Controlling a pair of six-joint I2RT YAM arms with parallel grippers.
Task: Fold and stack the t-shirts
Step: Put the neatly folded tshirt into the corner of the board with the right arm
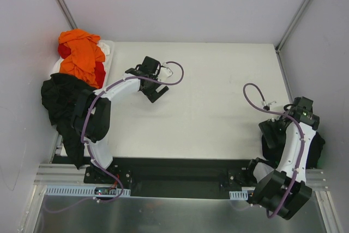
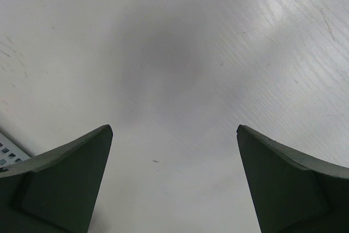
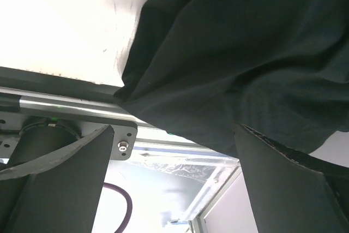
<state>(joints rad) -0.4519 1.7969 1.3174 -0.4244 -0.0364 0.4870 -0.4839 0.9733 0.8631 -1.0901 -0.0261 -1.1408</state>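
Observation:
A heap of t-shirts lies at the table's far left: an orange one (image 1: 82, 54) on top, red cloth (image 1: 100, 73) under it, and a black one (image 1: 61, 99) spilling toward the near edge. My left gripper (image 1: 156, 92) hovers right of the heap; seen from its wrist, it (image 2: 174, 129) is open over bare table. Another black t-shirt (image 1: 318, 148) hangs at the table's right edge under the right arm. In the right wrist view this black cloth (image 3: 245, 53) fills the upper right, and my right gripper (image 3: 174, 129) is open just below it, its right finger (image 3: 289, 189) against the cloth's hem.
White table top (image 1: 207, 107) spans the middle. A white tray or bin edge (image 1: 107, 46) shows beneath the heap. Metal rail (image 3: 65, 105) and arm mounts (image 1: 174, 178) run along the near edge. Grey walls enclose the table on three sides.

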